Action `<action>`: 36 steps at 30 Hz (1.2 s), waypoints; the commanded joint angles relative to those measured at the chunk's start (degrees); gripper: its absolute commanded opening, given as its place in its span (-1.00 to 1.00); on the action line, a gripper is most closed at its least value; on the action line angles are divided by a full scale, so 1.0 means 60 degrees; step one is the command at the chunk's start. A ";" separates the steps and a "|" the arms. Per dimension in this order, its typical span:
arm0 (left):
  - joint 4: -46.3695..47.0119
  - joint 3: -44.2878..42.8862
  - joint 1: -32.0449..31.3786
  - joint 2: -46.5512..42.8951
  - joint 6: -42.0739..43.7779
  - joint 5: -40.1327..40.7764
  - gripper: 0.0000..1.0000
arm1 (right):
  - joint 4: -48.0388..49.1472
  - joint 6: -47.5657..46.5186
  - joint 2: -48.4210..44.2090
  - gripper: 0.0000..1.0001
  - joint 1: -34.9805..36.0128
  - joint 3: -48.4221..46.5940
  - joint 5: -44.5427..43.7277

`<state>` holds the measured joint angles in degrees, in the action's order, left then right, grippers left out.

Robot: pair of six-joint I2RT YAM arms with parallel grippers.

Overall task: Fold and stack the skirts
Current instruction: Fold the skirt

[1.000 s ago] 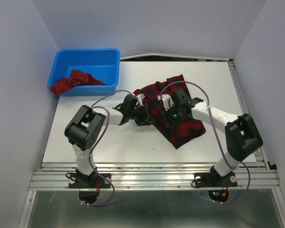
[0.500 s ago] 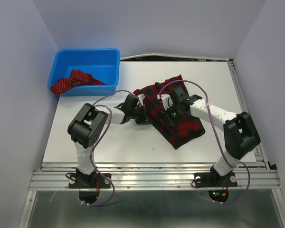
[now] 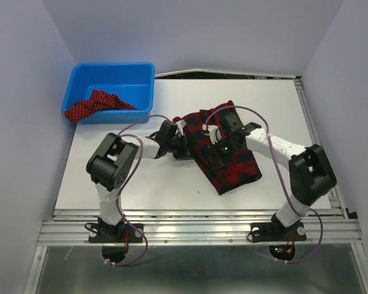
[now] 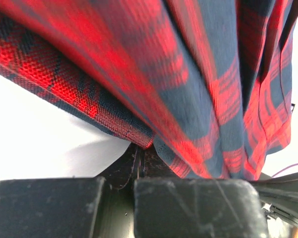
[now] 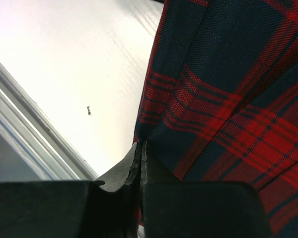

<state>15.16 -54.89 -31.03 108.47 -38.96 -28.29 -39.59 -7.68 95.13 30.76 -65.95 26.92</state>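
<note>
Tartan skirt [image 3: 233, 168] between the arms, one edge clamped tight in left gripper [image 4: 139, 158], another in right gripper [image 5: 140, 148].

The plaid skirt [image 3: 239, 168] lies mid-table [image 3: 110, 184]. The left gripper [image 3: 187, 147] meets its left edge; the right gripper [image 3: 216, 156] sits over its middle. Behind and well left of it stands the bin [image 3: 110, 66] — the dotted skirt [image 3: 95, 104] inside, spilling over the near-left rim.
</note>
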 commanded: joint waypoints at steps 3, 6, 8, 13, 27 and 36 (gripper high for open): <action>-0.0197 -0.0241 0.0103 -0.0441 0.0341 0.0336 -1.00 | 0.0445 0.0679 0.0067 -0.99 0.0029 0.0547 0.1036; -0.0197 -0.0182 0.0103 -0.0514 0.0370 0.0379 -1.00 | 0.1045 0.0811 0.0550 -0.99 0.0029 0.0752 0.1196; -0.0197 -0.0168 0.0103 -0.0529 0.0414 0.0394 -1.00 | 0.1295 0.1060 0.0740 -0.99 0.0029 0.0855 0.1299; -0.0401 -0.0211 0.0117 -0.0675 0.0707 0.0380 -0.98 | 0.2655 0.1762 0.0946 -0.99 -0.0059 0.1090 0.1315; -0.3594 -0.1237 0.1142 -0.2633 0.3738 0.0262 -0.27 | 0.3772 0.2672 0.1329 -0.59 -0.0059 0.0768 0.2265; -0.2616 -0.1675 0.1481 -0.3242 0.3580 -0.1026 -0.18 | 0.3685 0.2132 -0.1381 0.27 -0.0264 0.0328 0.2458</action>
<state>-4.56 -62.57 -20.23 87.09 -17.91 -28.84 -19.73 7.88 94.06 30.04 -60.29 40.80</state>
